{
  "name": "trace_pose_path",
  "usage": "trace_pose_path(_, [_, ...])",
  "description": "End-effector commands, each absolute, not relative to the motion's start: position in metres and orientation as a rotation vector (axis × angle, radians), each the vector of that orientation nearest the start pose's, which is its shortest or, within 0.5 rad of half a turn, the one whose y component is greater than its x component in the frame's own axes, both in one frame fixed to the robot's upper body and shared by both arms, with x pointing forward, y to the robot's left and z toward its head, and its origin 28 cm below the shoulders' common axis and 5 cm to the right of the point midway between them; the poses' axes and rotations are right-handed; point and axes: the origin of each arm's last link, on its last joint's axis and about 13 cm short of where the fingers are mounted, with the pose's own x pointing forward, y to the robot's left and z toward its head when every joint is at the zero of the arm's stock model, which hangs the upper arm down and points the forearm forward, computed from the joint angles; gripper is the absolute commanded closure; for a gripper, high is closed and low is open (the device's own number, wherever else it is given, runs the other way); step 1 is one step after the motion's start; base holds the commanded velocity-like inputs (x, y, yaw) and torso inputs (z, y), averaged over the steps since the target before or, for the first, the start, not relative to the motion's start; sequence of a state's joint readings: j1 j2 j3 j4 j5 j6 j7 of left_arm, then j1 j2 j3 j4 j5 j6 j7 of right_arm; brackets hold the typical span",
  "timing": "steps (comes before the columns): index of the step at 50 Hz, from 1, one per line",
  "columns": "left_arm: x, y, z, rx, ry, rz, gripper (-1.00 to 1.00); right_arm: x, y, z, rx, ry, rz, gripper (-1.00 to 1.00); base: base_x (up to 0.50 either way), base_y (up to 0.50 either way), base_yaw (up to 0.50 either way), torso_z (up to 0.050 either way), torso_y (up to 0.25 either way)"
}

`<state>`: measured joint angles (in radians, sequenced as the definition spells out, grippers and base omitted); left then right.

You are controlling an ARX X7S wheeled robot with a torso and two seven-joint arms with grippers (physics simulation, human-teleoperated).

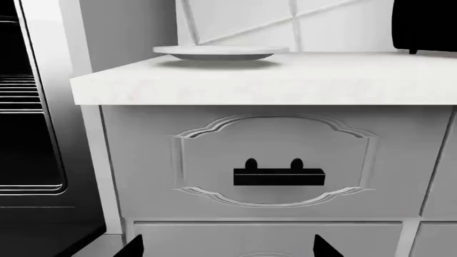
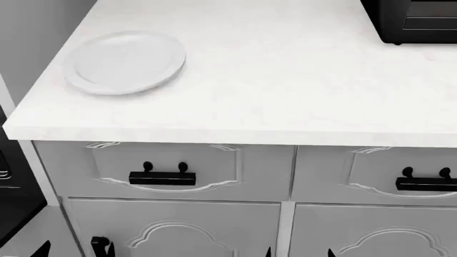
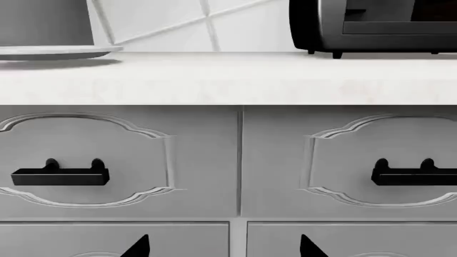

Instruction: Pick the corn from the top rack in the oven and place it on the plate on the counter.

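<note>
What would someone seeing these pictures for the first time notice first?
Most likely the empty white plate sitting alone near the left corner of the pale counter. Next, the black appliance at the counter's far right, stark against all the white. Below run grey drawers with black handles, and a sliver of the dark oven with its wire racks shows left of the counter in the left wrist view; no corn is visible.

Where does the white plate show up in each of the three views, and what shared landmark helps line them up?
Head view: plate lies empty at upper left, near the counter's left end.
Left wrist view: top centre, seen edge-on on the counter.
Right wrist view: only its rim, cut by the left edge.
Shared landmark: the black drawer handle below the plate.
</note>
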<state>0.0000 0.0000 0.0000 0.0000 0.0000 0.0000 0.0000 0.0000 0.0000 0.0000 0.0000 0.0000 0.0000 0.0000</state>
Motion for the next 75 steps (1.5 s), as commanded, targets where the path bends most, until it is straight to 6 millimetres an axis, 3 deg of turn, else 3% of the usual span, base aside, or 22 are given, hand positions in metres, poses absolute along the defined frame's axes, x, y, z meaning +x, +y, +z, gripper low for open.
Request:
trace_pose_path(1, [0.210, 0.205, 0.013, 0.000, 0.001, 0.004, -1.00, 0.211, -0.096, 0.013, -0.001, 0.004, 0.001, -1.00, 0.00, 0.00, 0.00, 0.000, 0.000])
trace_pose_path(23, [0.207, 0.201, 0.021, -0.025, -0.065, -0.084, -1.00, 0.210, -0.096, 0.015, 0.011, -0.007, 0.005, -1.00, 0.00, 0.00, 0.00, 0.000, 0.000])
trace_pose_path(51, [0.207, 0.203, 0.023, -0.047, -0.075, -0.076, -1.00, 0.209, -0.097, 0.016, 0.022, -0.018, -0.002, -1.00, 0.00, 0.00, 0.00, 0.050, 0.024])
trace_pose_path(56, [0.203, 0.199, 0.024, -0.018, -0.118, -0.105, -1.00, 0.202, -0.092, 0.021, -0.069, -0.083, 0.015, -1.00, 0.00, 0.00, 0.00, 0.030, 0.009])
trace_pose_path(62, [0.191, 0.195, 0.060, 0.045, -0.255, -0.105, -1.00, 0.196, -0.090, 0.041, -0.095, -0.130, 0.013, -1.00, 0.00, 0.00, 0.00, 0.000, 0.000])
trace_pose_path(67, [0.190, 0.194, 0.096, 0.042, -0.316, -0.101, -1.00, 0.196, -0.087, 0.074, -0.086, -0.191, 0.023, -1.00, 0.00, 0.00, 0.00, 0.000, 0.000])
trace_pose_path(68, [0.190, 0.195, 0.110, 0.027, -0.350, -0.090, -1.00, 0.196, -0.086, 0.088, -0.078, -0.220, 0.026, -1.00, 0.00, 0.00, 0.00, 0.000, 0.000])
trace_pose_path(75, [0.187, 0.191, 0.147, 0.035, -0.454, -0.099, -1.00, 0.192, -0.087, 0.127, -0.050, -0.298, 0.032, -1.00, 0.00, 0.00, 0.00, 0.000, 0.000])
